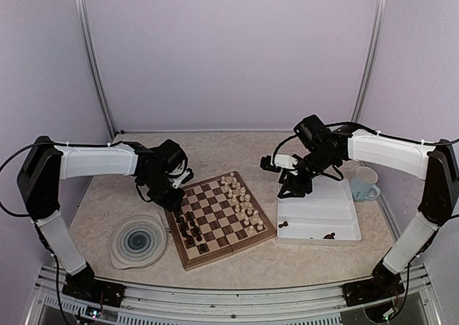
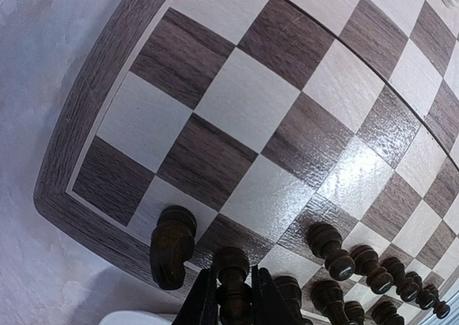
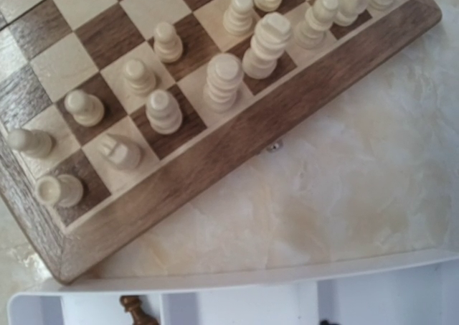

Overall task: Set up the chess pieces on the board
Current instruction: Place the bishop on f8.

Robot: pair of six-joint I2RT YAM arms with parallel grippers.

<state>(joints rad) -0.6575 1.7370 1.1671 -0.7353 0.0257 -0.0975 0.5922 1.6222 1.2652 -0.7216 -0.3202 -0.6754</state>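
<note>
Frankly, the right gripper (image 1: 292,187) is hard to read: it hangs over the white tray's (image 1: 337,210) far edge, fingers too dark and small, so I cannot tell their spread. Only the left gripper's (image 2: 231,300) fingertips show, clamped narrowly on 1 dark piece (image 2: 231,266) at the board's (image 2: 93,102) edge row.

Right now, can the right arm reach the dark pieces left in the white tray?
Probably yes: the right pincer hangs over the open tray's far corner, with nothing between it and the dark pieces.
</note>
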